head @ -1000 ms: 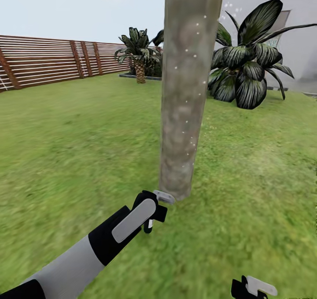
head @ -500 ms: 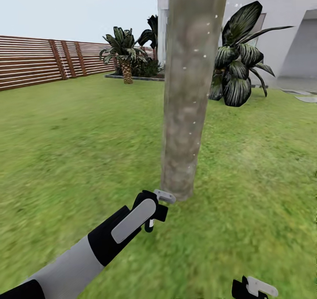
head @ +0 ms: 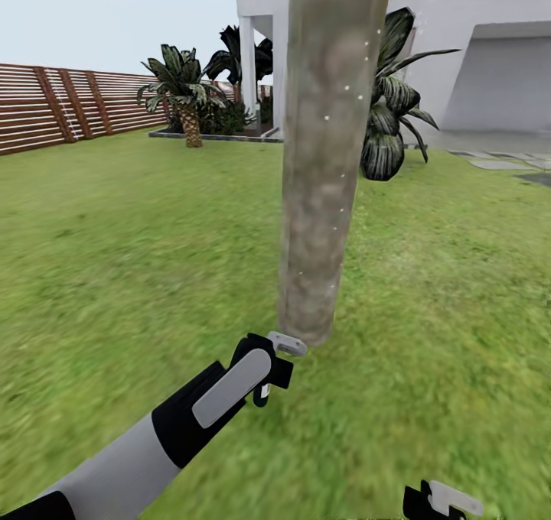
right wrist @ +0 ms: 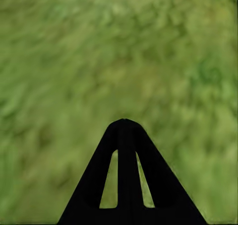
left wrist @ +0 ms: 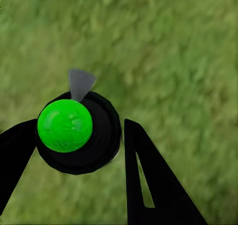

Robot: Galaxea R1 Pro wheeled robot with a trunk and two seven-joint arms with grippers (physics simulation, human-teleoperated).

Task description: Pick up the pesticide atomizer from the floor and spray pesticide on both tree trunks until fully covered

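My left gripper (left wrist: 99, 150) has its fingers pinching the pesticide atomizer (left wrist: 79, 133) round its black body, just before the tree trunk (head: 321, 199); it looks light, rigid, maybe slippery.

left forearm (head: 115, 470): a light grey sleeve section is being shown, capped by black segments.
left gripper (head: 269, 363): a black housing is being seen, fitted with flat grey-white fingers.
right gripper (head: 441, 502): black body and pale flat finger are being displayed; in its wrist view, slotted black fingers are being rendered.
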